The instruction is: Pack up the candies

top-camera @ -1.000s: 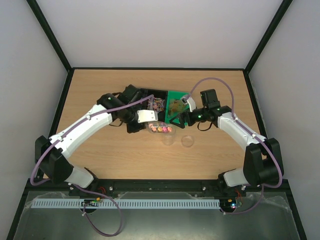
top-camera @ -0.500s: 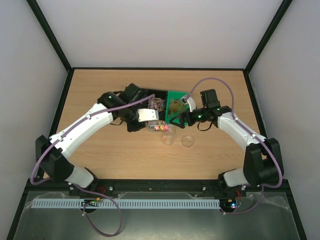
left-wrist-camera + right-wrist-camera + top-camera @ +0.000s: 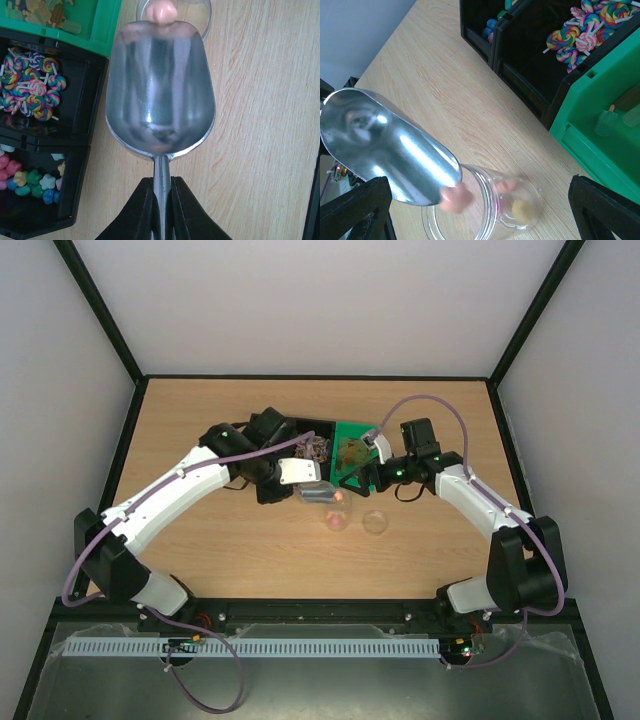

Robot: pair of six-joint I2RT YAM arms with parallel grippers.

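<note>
My left gripper (image 3: pixel 161 200) is shut on the handle of the metal scoop (image 3: pixel 160 90), which is tipped over the mouth of a clear jar (image 3: pixel 485 220) on the table. One pink candy (image 3: pixel 162 11) hangs blurred at the scoop's lip; the bowl is otherwise empty. A pink and a yellow candy (image 3: pixel 524 210) lie at the jar's bottom. More candies (image 3: pixel 25 182) sit in a black bin compartment. My right gripper (image 3: pixel 475 190) is open, its fingers wide on either side of the jar and apart from it. In the top view the scoop (image 3: pixel 318 492) meets the jar (image 3: pixel 337 518).
A black bin holds rainbow lollipops (image 3: pixel 30 90). A green bin (image 3: pixel 102 30) of gummy ice-lolly shapes stands next to it, close behind the jar. The clear round lid (image 3: pixel 375 522) lies on the table just right of the jar.
The scoop held several candies over the jar; it has tipped and they have slid out into the jar, with one still falling. The right arm has not moved.
</note>
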